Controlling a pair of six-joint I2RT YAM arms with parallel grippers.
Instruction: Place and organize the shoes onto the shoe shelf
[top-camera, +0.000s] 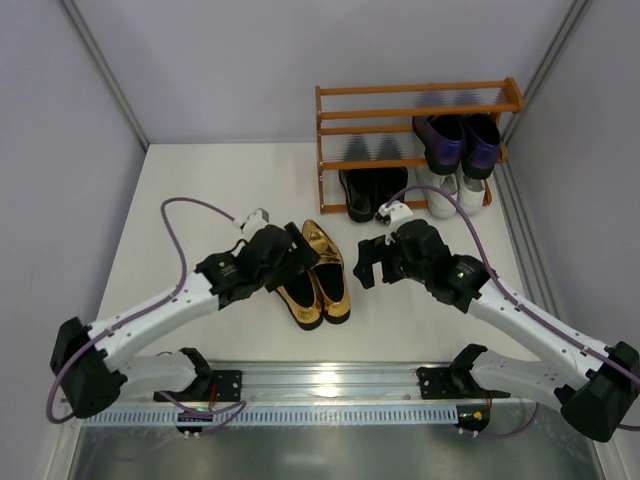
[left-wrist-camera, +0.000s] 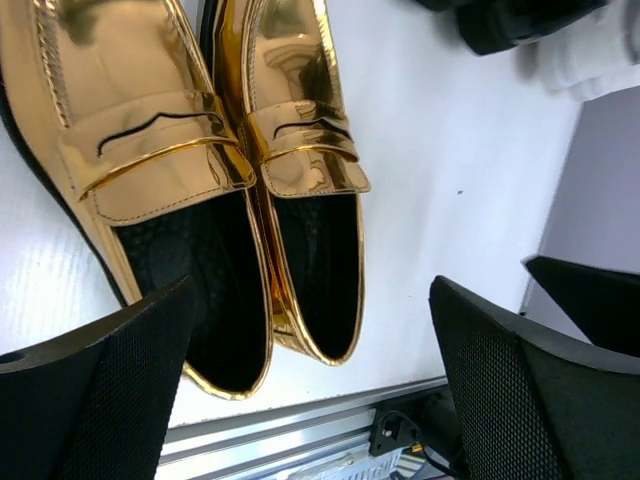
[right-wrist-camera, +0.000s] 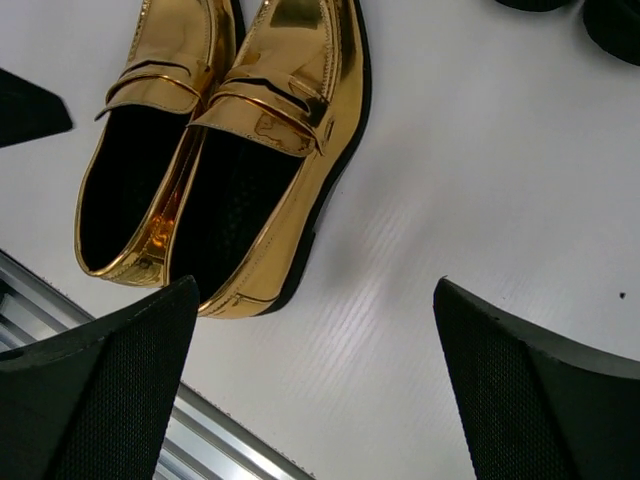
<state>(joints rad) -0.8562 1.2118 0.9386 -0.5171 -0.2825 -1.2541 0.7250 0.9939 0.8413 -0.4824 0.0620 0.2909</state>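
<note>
The gold loafers (top-camera: 320, 275) lie side by side on the table between my two grippers, heels toward the arms. My left gripper (top-camera: 303, 257) is open and empty, hovering just left of and over them; its wrist view shows both loafers (left-wrist-camera: 240, 180) between and above the fingers (left-wrist-camera: 100, 390). My right gripper (top-camera: 368, 262) is open and empty just right of the pair, which shows in its wrist view (right-wrist-camera: 220, 150). The shoe shelf (top-camera: 415, 112) stands at the back right. The purple loafers (top-camera: 460, 140) sit on it at the right, with the white sneakers (top-camera: 455, 195) below and the black loafers (top-camera: 370, 190) at lower left.
An aluminium rail (top-camera: 320, 385) runs along the near table edge, also seen in the left wrist view (left-wrist-camera: 290, 430). Grey walls close the table on the left, back and right. Purple cables loop from both arms.
</note>
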